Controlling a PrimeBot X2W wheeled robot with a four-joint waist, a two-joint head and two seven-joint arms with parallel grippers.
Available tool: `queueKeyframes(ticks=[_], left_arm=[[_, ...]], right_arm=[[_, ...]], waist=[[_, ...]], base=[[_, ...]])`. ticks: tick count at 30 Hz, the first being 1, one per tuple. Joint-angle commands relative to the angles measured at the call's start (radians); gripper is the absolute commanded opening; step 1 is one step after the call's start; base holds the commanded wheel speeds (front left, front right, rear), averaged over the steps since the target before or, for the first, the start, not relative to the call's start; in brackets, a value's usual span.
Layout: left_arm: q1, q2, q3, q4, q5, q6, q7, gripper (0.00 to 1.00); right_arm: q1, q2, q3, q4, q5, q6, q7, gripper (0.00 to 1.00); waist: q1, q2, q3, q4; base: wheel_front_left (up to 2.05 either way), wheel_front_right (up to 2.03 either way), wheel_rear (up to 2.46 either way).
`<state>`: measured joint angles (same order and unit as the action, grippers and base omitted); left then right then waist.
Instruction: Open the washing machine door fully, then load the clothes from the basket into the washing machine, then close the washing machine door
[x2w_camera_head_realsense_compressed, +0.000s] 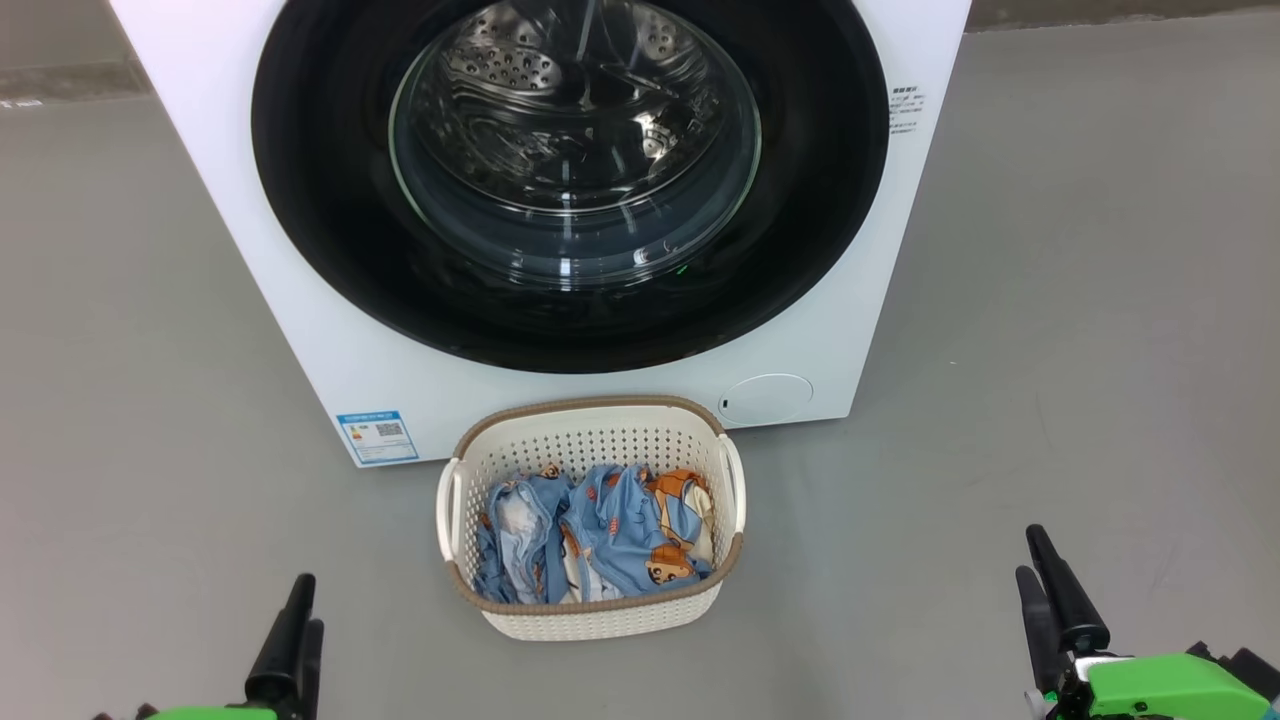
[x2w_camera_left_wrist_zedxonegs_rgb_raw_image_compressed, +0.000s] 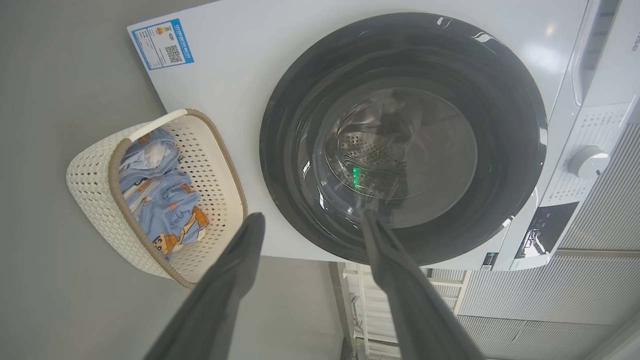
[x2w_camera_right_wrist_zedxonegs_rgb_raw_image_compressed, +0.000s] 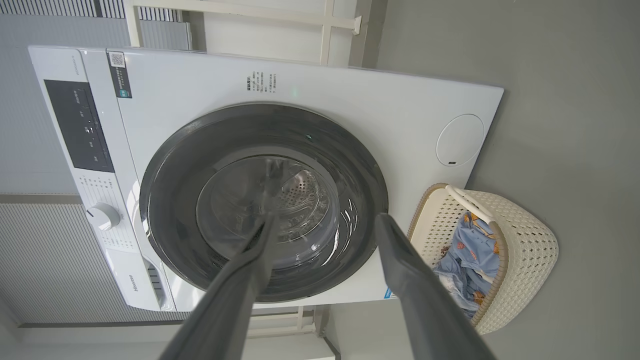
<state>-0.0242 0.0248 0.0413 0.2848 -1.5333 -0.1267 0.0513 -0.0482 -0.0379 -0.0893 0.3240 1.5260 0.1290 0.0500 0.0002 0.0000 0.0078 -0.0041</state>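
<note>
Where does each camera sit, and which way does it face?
Head view: on the head, looking down at the washing machine door and basket; left claw and right claw at the bottom corners.
Left wrist view: on that wrist, looking along its fingers at the door.
Right wrist view: the same, along its own fingers.
All three share the closed door and the clothes.

The washing machine (x2w_camera_head_realsense_compressed: 250, 250) stands at the back, the door (x2w_camera_head_realsense_compressed: 320, 200) flat against its front. Just before it on the floor (x2w_camera_head_realsense_compressed: 150, 500) sits the basket (x2w_camera_head_realsense_compressed: 590, 450), with the clothes (x2w_camera_head_realsense_compressed: 610, 530) inside. The left gripper (x2w_camera_head_realsense_compressed: 305, 610) and right gripper (x2w_camera_head_realsense_compressed: 1030, 552) flank the basket, well apart from it.
</note>
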Motion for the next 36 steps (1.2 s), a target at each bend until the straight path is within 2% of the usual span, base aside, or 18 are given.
queueKeyframes(ticks=[1, 28, 36], left_arm=[[-0.049, 0.024, 0.004, -0.036, 0.02, -0.001, -0.008, 1.0], [-0.072, 0.057, -0.032, -0.072, 0.354, -0.002, -0.085, 1.0], [-0.071, 0.066, -0.04, -0.079, 0.49, -0.002, -0.108, 1.0]], right_arm=[[-0.06, -0.015, 0.01, -0.029, -0.03, 0.0, -0.009, 1.0], [-0.11, -0.048, 0.073, -0.043, -0.376, 0.001, -0.085, 1.0], [-0.119, -0.058, 0.088, -0.038, -0.5, 0.001, -0.108, 1.0]], waist=[[-0.0002, 0.0, 0.0, 0.0], [-0.0002, 0.0, 0.009, -0.005], [-0.0002, 0.0, 0.008, -0.004]], base=[[0.0, 0.0, 0.0], [0.0, 0.0, 0.0], [0.0, 0.0, 0.0]])
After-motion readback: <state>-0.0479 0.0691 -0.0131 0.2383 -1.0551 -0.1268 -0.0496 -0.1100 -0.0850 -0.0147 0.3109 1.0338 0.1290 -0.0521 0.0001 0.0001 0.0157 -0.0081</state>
